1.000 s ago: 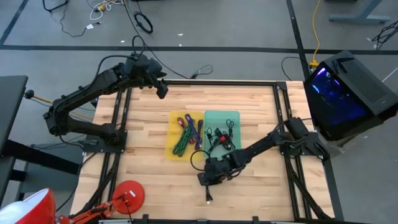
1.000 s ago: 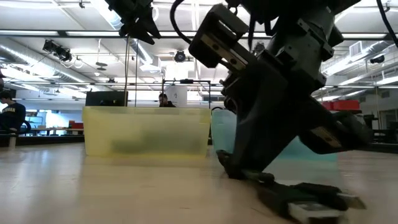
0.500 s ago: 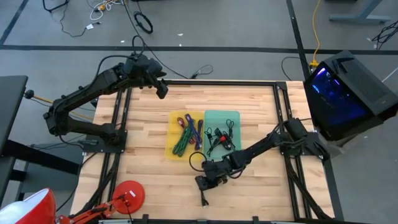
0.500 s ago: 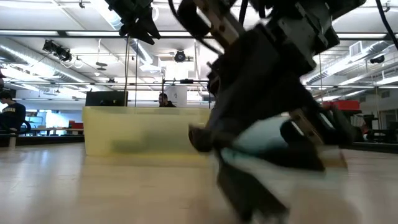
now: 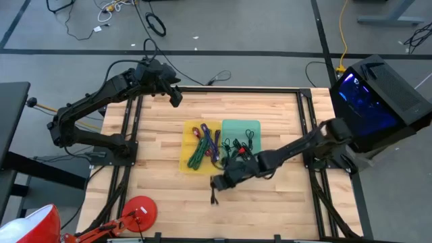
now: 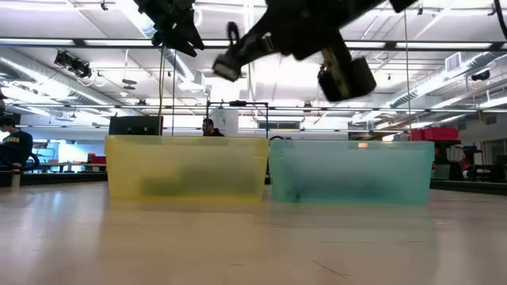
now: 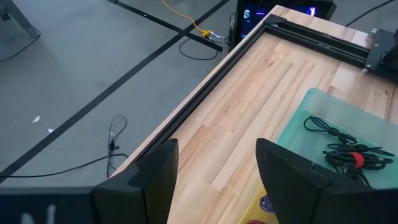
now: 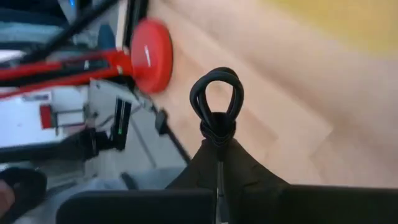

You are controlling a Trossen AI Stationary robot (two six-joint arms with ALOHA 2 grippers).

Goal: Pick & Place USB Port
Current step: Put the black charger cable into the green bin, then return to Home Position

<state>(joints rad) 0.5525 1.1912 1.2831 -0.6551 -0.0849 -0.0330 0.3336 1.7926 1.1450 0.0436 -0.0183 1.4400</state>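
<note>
My right gripper (image 5: 221, 182) hovers above the table just near of the two bins, shut on a bundled black USB cable (image 8: 216, 106). In the low view it hangs high above the bins, with the cable (image 6: 228, 49) sticking out of it. The yellow bin (image 5: 200, 145) holds purple and green cables. Black cables with a red tie lie in the teal bin (image 5: 241, 138). My left gripper (image 5: 174, 94) waits open over the table's far left corner; its wrist view shows the fingers standing apart (image 7: 214, 180). My right gripper pinches the black cable at its tied middle (image 8: 217, 132) between the two fingers. The cable's loop (image 8: 216, 96) sticks out past the fingertips. The bundle is lifted clear of the table, and a loose end (image 5: 213, 198) trails toward the near edge.
A red round base (image 5: 138, 210) sits on the table's near left part. A lit computer case (image 5: 378, 101) stands beyond the right edge. Bare wood lies left of the yellow bin and near of both bins.
My right gripper has risen from the table top near the near edge and moved toward the bins, taking the black cable with it. The cable, whose end lay on the wood a second ago, now hangs clear of the table.
</note>
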